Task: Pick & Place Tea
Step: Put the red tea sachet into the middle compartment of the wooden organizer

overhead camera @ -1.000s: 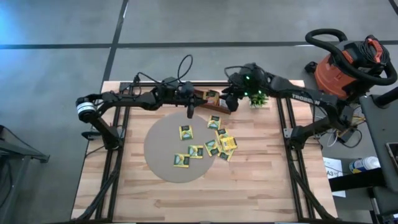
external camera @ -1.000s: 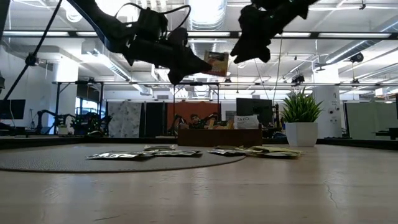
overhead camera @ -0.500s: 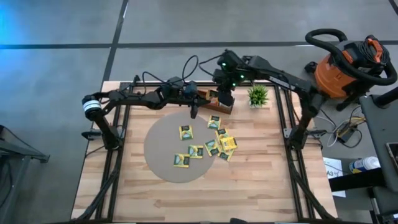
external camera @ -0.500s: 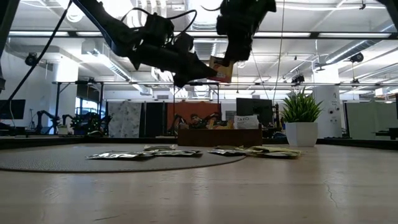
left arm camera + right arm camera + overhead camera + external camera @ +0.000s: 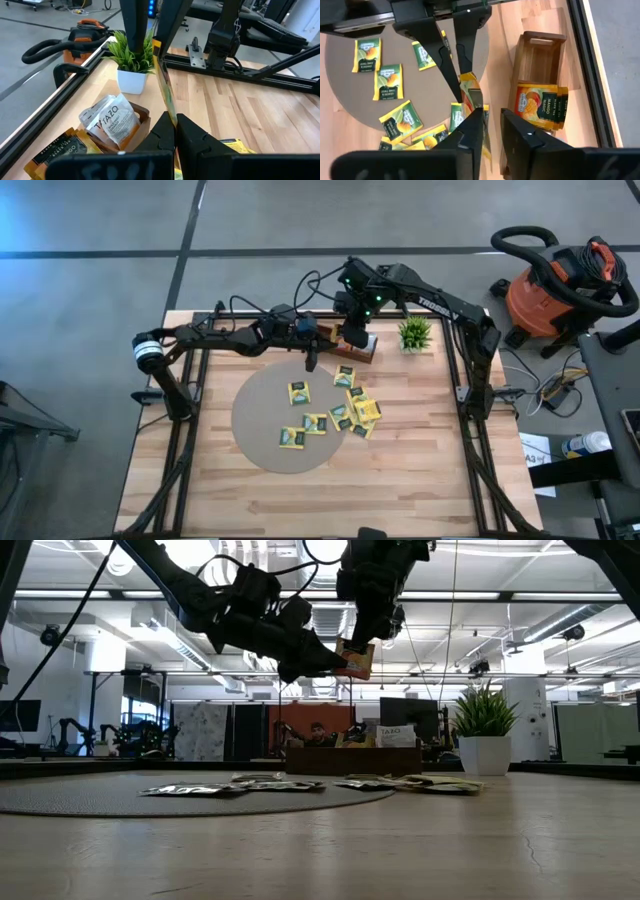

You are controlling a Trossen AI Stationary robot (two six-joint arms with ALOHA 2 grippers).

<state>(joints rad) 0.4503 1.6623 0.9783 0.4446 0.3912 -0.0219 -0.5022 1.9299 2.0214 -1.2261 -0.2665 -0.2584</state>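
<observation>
An orange-yellow tea sachet [image 5: 356, 657] hangs in the air above the brown wooden tray [image 5: 366, 351] at the table's far edge, with my left gripper [image 5: 336, 662] shut on it. My right gripper [image 5: 492, 131] comes down from above, open, one finger on either side of the sachet's upper part [image 5: 159, 55]. Several yellow and green sachets [image 5: 298, 392] lie flat on the round grey mat [image 5: 262, 418] and on the wood beside it. The tray holds orange-red sachets [image 5: 538, 102] and a white one [image 5: 113, 118], standing on edge. My left gripper pinches the sachet's lower edge [image 5: 170, 111] between its two fingers, slanting down from the table's left. The sachet stands up from the fingertips, edge-on in the left wrist view, lifted clear of the tray. My right gripper straddles the sachet's top [image 5: 471, 95]; whether a finger touches it I cannot tell.
A small potted plant [image 5: 413, 332] stands just right of the tray. A vacuum cleaner [image 5: 552, 288] sits off the table's far right corner. Bare wood [image 5: 300, 500] lies along the near side of the table.
My right gripper has swung from beside the plant toward the table's left, over the tray, and now stands at the held sachet. My left gripper has kept its hold, with the sachet still up in the air.
</observation>
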